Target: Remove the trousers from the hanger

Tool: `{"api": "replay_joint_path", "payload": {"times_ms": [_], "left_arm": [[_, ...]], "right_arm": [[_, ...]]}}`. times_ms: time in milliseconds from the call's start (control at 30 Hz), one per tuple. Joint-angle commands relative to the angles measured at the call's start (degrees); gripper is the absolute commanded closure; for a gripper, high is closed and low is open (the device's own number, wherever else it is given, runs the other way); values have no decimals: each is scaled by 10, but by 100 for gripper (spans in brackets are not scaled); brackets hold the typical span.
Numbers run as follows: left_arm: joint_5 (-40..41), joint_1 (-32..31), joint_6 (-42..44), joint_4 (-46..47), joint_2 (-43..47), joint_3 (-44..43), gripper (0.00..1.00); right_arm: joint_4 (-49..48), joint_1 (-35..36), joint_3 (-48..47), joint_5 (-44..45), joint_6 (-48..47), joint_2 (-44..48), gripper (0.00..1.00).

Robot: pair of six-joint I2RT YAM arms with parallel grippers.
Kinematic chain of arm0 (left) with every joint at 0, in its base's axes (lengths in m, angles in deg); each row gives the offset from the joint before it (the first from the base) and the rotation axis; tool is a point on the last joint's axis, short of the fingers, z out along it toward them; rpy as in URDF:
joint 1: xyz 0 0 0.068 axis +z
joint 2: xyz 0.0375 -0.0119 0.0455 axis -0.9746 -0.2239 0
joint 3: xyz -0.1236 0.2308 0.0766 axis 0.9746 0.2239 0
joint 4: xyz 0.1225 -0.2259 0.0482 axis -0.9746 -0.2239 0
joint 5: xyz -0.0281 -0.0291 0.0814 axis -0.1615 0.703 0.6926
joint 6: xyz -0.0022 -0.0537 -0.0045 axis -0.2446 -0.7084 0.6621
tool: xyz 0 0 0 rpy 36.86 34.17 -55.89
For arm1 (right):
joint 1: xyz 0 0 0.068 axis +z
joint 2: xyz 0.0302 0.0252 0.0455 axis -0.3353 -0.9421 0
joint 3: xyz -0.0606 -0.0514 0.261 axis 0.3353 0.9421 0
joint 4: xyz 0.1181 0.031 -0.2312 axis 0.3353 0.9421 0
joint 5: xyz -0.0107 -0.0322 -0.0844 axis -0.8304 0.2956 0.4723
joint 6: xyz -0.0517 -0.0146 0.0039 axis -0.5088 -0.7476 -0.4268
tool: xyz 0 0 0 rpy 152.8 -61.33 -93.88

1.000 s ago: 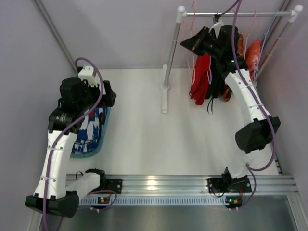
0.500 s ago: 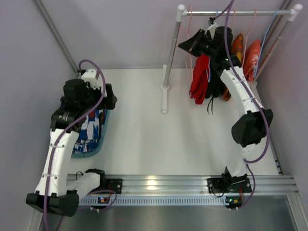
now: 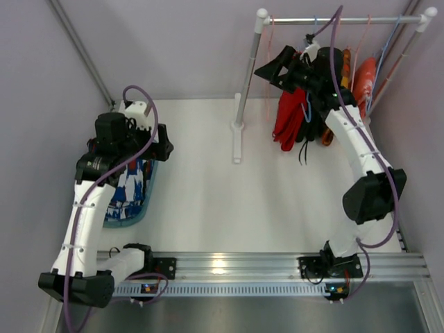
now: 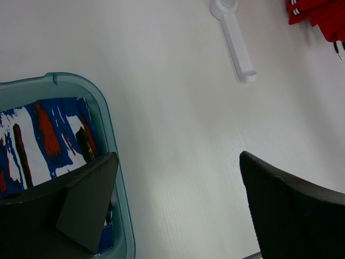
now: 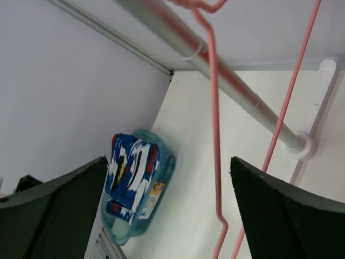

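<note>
Top view: the left arm (image 3: 104, 156) covers the upper part of the trousers (image 3: 132, 184) and much of the teal basket (image 3: 128, 223); left wrist view: the trousers run off the left edge and behind 1 of the left fingers (image 4: 81, 199); the red garment (image 4: 318, 13) is cropped at the top corner; right wrist view: the hanger (image 5: 215, 108) leaves the bottom edge, its hook blurred; both right fingers (image 5: 280, 216) are cropped.
</note>
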Motion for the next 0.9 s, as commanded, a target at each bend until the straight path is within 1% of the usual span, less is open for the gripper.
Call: {"api": "replay_joint_path", "payload": {"times_ms": [0, 33, 67, 100, 267, 300, 433, 467, 533, 567, 667, 867], "left_arm": [[-42, 1, 8, 5, -16, -30, 1], [-48, 1, 8, 12, -19, -30, 1], [-51, 0, 21, 15, -28, -32, 1], [-53, 1, 27, 20, -32, -34, 1], [-57, -1, 37, 43, -74, -67, 1], [-56, -3, 35, 46, -79, -74, 1], [-36, -25, 32, 62, -96, -108, 1], [-34, -28, 31, 66, -99, -117, 1], [-21, -37, 25, 74, -99, -123, 1], [-18, -40, 24, 77, -97, -124, 1], [-1, -45, 21, 82, -87, -119, 1], [51, -45, 21, 81, -50, -99, 1]], "right_arm": [[-15, -16, 10, -1, -36, 112, 3], [-8, -17, 18, 2, -49, 129, 0], [-1, -21, 29, 7, -55, 143, 0], [8, -23, 55, 15, -63, 178, 0], [33, -34, 155, 39, -117, 285, 1], [33, -35, 169, 41, -122, 319, 1], [43, -36, 233, 41, -148, 398, 0], [45, -34, 263, 40, -153, 413, 1], [48, -35, 298, 46, -174, 462, 1], [49, -35, 333, 49, -182, 478, 1], [45, -34, 395, 65, -218, 561, 0], [44, -35, 458, 85, -262, 640, 1]]}}
